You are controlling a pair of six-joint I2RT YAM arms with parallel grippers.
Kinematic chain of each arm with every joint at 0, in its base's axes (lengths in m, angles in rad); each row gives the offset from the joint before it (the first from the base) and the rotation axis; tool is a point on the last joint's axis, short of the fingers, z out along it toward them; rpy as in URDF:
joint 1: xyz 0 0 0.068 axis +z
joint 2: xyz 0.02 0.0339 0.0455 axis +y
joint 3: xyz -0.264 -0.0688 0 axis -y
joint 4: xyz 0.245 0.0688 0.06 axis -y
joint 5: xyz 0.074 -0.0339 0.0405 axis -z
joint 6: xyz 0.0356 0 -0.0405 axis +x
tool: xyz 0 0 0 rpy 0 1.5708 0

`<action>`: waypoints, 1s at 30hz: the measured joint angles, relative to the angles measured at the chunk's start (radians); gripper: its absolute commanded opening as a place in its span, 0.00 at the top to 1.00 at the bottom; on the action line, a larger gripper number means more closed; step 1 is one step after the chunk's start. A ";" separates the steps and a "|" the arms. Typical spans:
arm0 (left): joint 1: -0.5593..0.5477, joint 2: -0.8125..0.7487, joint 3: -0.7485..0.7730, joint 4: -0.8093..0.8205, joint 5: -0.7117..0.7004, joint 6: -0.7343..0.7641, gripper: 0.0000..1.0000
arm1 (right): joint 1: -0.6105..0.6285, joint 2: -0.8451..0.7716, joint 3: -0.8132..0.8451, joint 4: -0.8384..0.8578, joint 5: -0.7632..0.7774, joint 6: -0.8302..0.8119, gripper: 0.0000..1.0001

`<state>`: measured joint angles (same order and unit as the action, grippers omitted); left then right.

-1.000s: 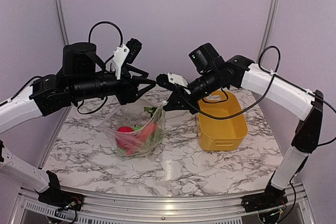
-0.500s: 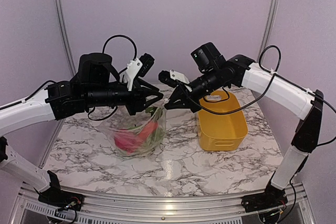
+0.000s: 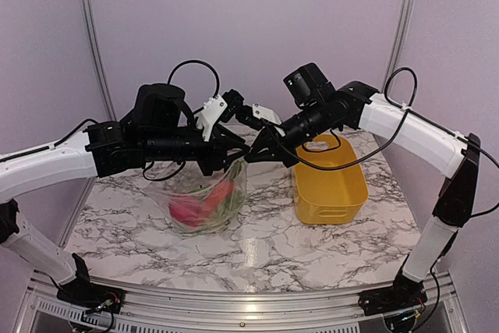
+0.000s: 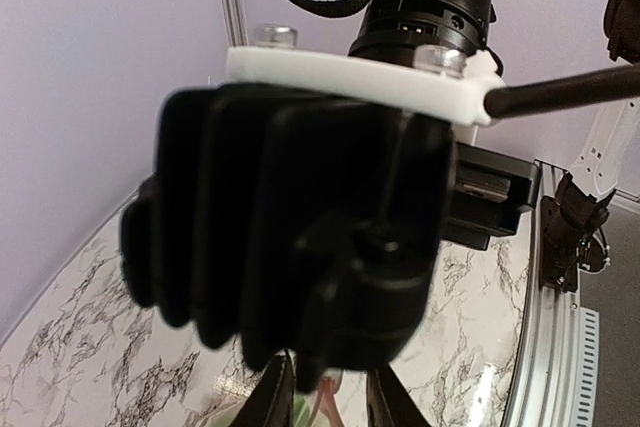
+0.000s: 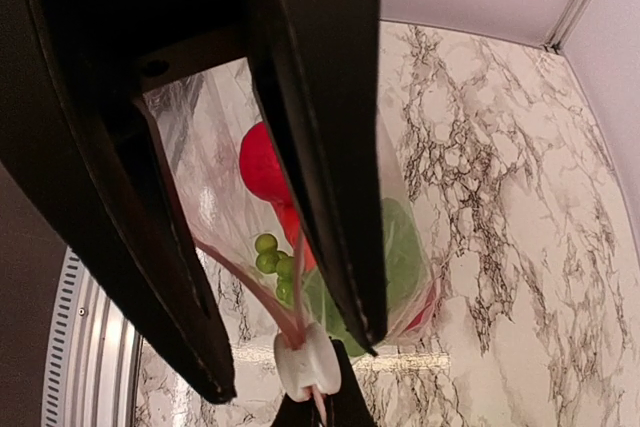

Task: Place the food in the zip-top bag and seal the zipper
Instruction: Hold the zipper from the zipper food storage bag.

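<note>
**A:** Lilac walls [image 3: 249,21] stand behind a white marble counter [image 3: 265,247]. What does the overhead view give?

**B:** The left arm [image 3: 70,161] and the right arm [image 3: 405,126] meet above the counter's middle. Below them hangs the zip-top bag [image 3: 204,193], clear and crinkled. Its bottom is down at the counter, a little toward the left edge from centre. Red and green food [image 3: 199,207] shows inside it. A yellow basket [image 3: 331,202] stands toward the right edge, near the bag but apart from it.

**A:** Do the wrist views add anything?

**B:** Yes. The right wrist view looks down past the left fingers, which are open over the bag's mouth, with clear film showing between them. Inside the bag it shows a round red piece [image 5: 262,167], small green grapes [image 5: 270,252] and a larger green shape. From above, these are only patches of colour. The zipper [image 5: 245,292], a pale pink strip, runs down to a white slider [image 5: 305,362].

**A:** And the left wrist view?

**B:** It is mostly blocked. The right arm's black wrist body [image 4: 300,237] and a white plate [image 4: 350,72] fill the frame. Only the tips of the left fingers [image 4: 272,399] show at the bottom, narrowly apart, with a sliver of the bag between them. They do not grip it.

**A:** What stands in the way from above?

**B:** Both arms' black ends overlap the bag's mouth and hide the strip and slider.
</note>
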<state>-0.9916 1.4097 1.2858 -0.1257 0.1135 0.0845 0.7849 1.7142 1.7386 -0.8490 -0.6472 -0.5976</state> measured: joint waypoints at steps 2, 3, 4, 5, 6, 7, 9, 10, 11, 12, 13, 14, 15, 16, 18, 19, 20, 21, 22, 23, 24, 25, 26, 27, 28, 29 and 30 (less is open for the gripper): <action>-0.003 0.014 0.014 -0.006 -0.003 0.011 0.76 | 0.000 0.000 0.000 0.000 0.000 0.000 0.99; -0.005 0.022 0.022 -0.010 -0.009 0.018 0.77 | 0.000 0.000 0.000 0.000 0.000 -0.001 0.99; -0.007 0.028 0.029 -0.014 -0.011 0.026 0.79 | 0.000 0.000 0.000 0.000 0.000 -0.001 0.99; -0.009 0.033 0.036 -0.019 -0.017 0.033 0.80 | 0.000 0.000 0.000 0.000 0.000 -0.001 0.99; -0.010 0.037 0.042 -0.025 -0.018 0.041 0.82 | 0.000 0.000 0.000 0.000 0.000 -0.001 0.99; -0.011 0.039 0.047 -0.029 -0.019 0.044 0.83 | 0.000 0.000 0.000 0.000 0.000 -0.001 0.99; -0.012 0.043 0.056 -0.041 -0.021 0.057 0.85 | 0.000 0.000 0.000 0.000 0.000 -0.001 0.99; -0.012 0.044 0.059 -0.045 -0.023 0.061 0.86 | 0.000 0.000 0.000 0.000 0.000 -0.001 0.99; -0.012 0.044 0.060 -0.047 -0.023 0.063 0.86 | 0.000 0.000 0.000 0.000 0.000 -0.001 0.99; -0.012 0.044 0.060 -0.052 -0.025 0.067 0.84 | 0.000 0.000 0.000 0.000 0.000 -0.001 0.99; -0.012 0.044 0.060 -0.056 -0.026 0.071 0.80 | 0.000 0.000 0.000 0.000 0.000 -0.001 0.99; -0.012 0.044 0.061 -0.062 -0.027 0.076 0.78 | 0.000 0.000 0.000 0.000 0.000 -0.001 0.99; -0.013 0.044 0.061 -0.066 -0.028 0.079 0.78 | 0.000 0.000 0.000 0.000 0.001 -0.001 0.99; -0.014 0.044 0.064 -0.071 -0.029 0.081 0.80 | 0.000 0.000 0.000 0.000 0.001 -0.001 0.99; -0.016 0.044 0.070 -0.084 -0.036 0.086 0.85 | 0.000 0.000 0.000 0.000 0.000 -0.001 0.99; -0.016 0.044 0.071 -0.086 -0.038 0.085 0.86 | 0.000 0.000 0.000 0.000 0.001 -0.001 0.99; -0.016 0.044 0.072 -0.089 -0.042 0.089 0.87 | 0.000 0.000 0.000 0.000 0.000 -0.001 0.99; -0.016 0.044 0.072 -0.092 -0.045 0.091 0.88 | 0.000 0.000 0.000 0.000 0.001 -0.001 0.99; -0.016 0.044 0.072 -0.095 -0.048 0.093 0.89 | 0.000 0.000 0.000 0.000 0.001 -0.001 0.99; -0.016 0.044 0.074 -0.098 -0.050 0.095 0.89 | 0.000 0.000 0.000 0.000 0.001 -0.001 0.99; -0.016 0.045 0.077 -0.103 -0.052 0.098 0.88 | 0.000 0.000 0.000 0.000 0.001 -0.001 0.99; -0.016 0.045 0.079 -0.108 -0.055 0.100 0.86 | 0.000 0.000 0.000 0.000 0.000 -0.001 0.99; -0.016 0.045 0.081 -0.112 -0.056 0.102 0.83 | 0.000 0.000 0.000 0.000 0.000 -0.001 0.99; -0.016 0.048 0.087 -0.120 -0.060 0.103 0.82 | 0.000 0.000 0.000 0.000 0.000 -0.001 0.99; -0.016 0.051 0.091 -0.126 -0.064 0.106 0.82 | 0.000 0.000 0.000 0.000 0.001 -0.001 0.99; -0.016 0.054 0.095 -0.132 -0.069 0.106 0.83 | 0.000 0.000 0.000 0.000 0.001 -0.001 0.99; -0.016 0.056 0.098 -0.139 -0.072 0.107 0.84 | 0.000 0.000 0.000 0.000 0.002 -0.001 0.99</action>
<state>-1.0080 1.4654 1.3838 -0.2646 0.0410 0.1917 0.7849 1.7138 1.7386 -0.8490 -0.6456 -0.5987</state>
